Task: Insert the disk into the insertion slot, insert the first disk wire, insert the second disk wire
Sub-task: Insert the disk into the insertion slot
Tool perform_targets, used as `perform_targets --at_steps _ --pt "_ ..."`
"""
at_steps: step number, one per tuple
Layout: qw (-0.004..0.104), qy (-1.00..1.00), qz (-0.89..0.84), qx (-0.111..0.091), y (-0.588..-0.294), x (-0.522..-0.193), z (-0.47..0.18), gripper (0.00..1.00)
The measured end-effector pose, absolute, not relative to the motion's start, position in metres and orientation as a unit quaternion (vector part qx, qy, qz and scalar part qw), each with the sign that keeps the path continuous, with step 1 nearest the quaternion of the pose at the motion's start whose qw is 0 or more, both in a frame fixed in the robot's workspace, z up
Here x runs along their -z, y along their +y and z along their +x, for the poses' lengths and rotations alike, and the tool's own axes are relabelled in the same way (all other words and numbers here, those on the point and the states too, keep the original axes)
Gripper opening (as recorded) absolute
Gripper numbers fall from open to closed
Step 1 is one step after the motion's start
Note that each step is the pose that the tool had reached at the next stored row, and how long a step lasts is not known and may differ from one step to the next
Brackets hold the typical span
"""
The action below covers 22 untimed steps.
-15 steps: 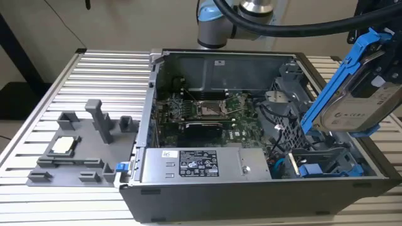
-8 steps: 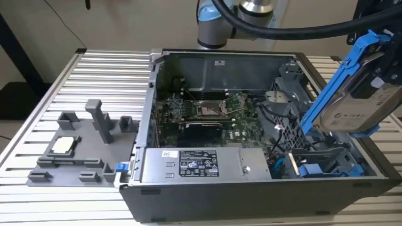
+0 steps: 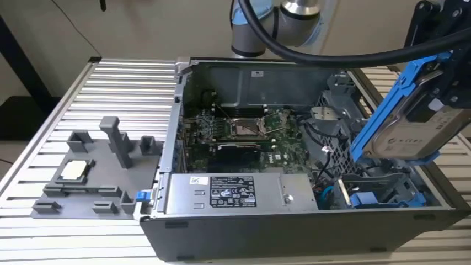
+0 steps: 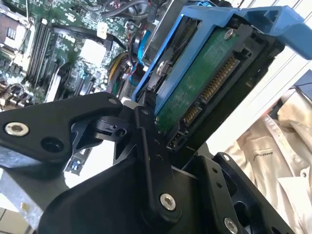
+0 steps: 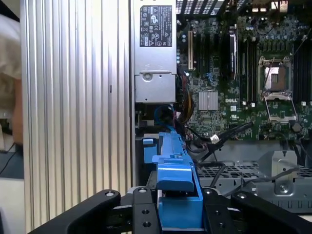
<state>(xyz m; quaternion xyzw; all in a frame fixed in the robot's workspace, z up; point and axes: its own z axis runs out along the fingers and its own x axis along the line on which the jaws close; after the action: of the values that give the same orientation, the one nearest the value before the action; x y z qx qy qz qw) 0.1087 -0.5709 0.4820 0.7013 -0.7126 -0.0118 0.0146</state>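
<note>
A ribbed aluminium table point(image 3: 110, 105) carries an open computer case point(image 3: 294, 234), lying on its side with its interior exposed in the exterior view. Inside the case are a green motherboard point(image 3: 243, 130), a grey power supply box point(image 3: 228, 193) with a black-and-white sticker along the near wall, and a perforated metal cage point(image 3: 340, 150) toward the exterior view's right. The insertion slot point(image 3: 383, 181), a dark grey bay frame, sits in the case's near corner beside that cage, with blue fittings showing inside it.

The disk point(image 3: 412, 135), in its bright blue carrier, hangs steeply tilted above the slot and clear of it. The gripper point(image 5: 178, 209) has its black fingers point(image 4: 146, 126) closed narrowly on the carrier's sides, and the second wrist view shows the drive's green circuit board and connector pins facing the camera. The gripper body is cut off by the exterior view's right edge, and the arm by its top edge.

On the table at the exterior view's left, a grey fixture tray point(image 3: 52, 193) holds a square chip point(image 3: 76, 170). Black cables point(image 3: 318, 138) trail beside the cage; which of them serve the disk cannot be told
</note>
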Motion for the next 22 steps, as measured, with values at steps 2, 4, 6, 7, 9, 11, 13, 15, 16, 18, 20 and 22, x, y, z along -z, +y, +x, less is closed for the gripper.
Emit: perform_targets --at_steps 2,4,6,7,9,11,13,15,16,18,20,22 --pt "0.015 -0.710 0.704 0.011 -0.571 -0.480 0.109 0.33" --pt "0.014 -0.705 0.709 0.011 -0.571 -0.478 0.109 0.33" --pt "0.013 -0.700 0.714 0.009 -0.571 -0.476 0.109 0.33" --pt "0.012 -0.700 0.714 0.009 -0.571 -0.475 0.109 0.33" --pt "0.012 -0.700 0.714 0.008 -0.571 -0.472 0.109 0.33" --pt "0.012 -0.700 0.714 0.008 -0.571 -0.468 0.110 0.33" --pt "0.012 -0.700 0.714 0.008 -0.571 -0.465 0.111 0.33" --pt "0.012 -0.700 0.714 0.008 -0.571 -0.462 0.112 0.33" --pt "0.012 -0.700 0.714 0.008 -0.571 -0.460 0.113 0.33" --pt "0.012 -0.700 0.714 0.008 -0.571 -0.457 0.115 0.33" --pt "0.012 -0.700 0.714 0.009 -0.571 -0.453 0.116 0.33" --pt "0.012 -0.700 0.714 0.008 -0.571 -0.450 0.117 0.33"
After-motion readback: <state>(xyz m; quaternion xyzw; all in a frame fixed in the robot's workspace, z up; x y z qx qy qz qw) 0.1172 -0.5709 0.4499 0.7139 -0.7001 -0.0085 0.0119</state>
